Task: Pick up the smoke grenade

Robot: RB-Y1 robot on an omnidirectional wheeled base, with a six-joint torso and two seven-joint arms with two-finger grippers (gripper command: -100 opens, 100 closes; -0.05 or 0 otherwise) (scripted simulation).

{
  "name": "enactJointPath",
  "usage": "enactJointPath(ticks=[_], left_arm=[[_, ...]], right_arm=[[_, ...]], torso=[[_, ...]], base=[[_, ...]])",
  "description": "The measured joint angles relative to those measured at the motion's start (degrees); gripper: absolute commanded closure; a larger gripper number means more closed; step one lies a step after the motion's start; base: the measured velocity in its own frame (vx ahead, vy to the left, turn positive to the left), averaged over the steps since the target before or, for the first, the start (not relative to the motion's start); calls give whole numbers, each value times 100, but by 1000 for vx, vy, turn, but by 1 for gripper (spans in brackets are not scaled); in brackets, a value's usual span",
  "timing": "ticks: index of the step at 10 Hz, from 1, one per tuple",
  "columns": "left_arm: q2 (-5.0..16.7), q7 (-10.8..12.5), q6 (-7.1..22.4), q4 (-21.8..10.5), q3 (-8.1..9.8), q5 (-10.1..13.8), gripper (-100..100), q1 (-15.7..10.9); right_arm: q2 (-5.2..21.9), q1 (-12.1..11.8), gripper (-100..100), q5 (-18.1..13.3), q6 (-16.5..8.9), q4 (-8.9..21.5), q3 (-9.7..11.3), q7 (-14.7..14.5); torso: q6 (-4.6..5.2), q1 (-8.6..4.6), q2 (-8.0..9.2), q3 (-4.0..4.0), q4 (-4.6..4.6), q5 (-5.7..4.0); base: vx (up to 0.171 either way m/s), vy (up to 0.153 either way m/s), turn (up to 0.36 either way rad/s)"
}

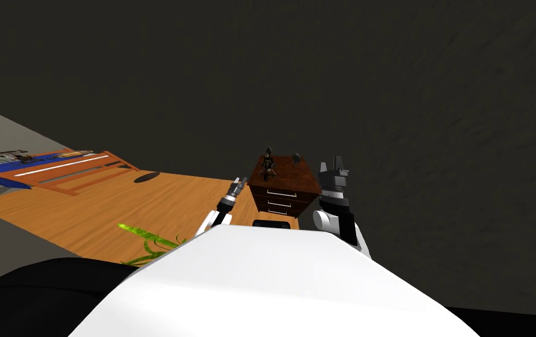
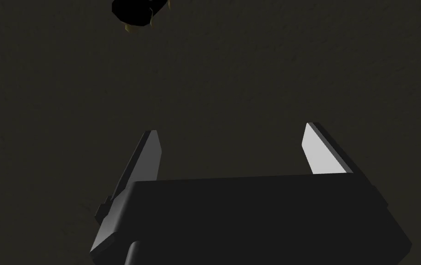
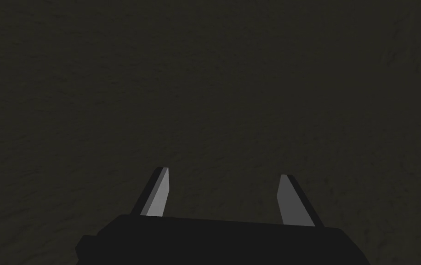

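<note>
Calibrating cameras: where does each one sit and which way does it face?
Head view: on the head, steeply down and forward at a cabinet on wood floor by a dark wall; left gripper and right gripper show.
Left wrist view: on the left hand, along its open fingers, facing the wall.
Right wrist view: on the right hand, along its open fingers, facing the wall.
Shared: all three see the wall.
</note>
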State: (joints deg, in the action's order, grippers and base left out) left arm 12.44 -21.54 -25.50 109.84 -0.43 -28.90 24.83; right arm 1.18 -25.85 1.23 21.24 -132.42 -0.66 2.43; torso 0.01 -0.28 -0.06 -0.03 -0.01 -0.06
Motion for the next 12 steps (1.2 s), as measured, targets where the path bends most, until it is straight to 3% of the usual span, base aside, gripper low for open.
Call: enactJointPath(ticks=[7,12], left_arm=[[295,-747,-243,-1027,-309,-254,-100,-466],[583,-1183,-402,-1647,-498,-276,-100,-797]], right_arm=[[0,-1,0,0,0,0,0,0],[0,-2,0,0,0,0,-1,0]], torso=[[-2,-1,-9,-5,-2,-1],[-3,9,-36,-20,-7,1]], base=[[28,-74,-94],[94,-45,-83]])
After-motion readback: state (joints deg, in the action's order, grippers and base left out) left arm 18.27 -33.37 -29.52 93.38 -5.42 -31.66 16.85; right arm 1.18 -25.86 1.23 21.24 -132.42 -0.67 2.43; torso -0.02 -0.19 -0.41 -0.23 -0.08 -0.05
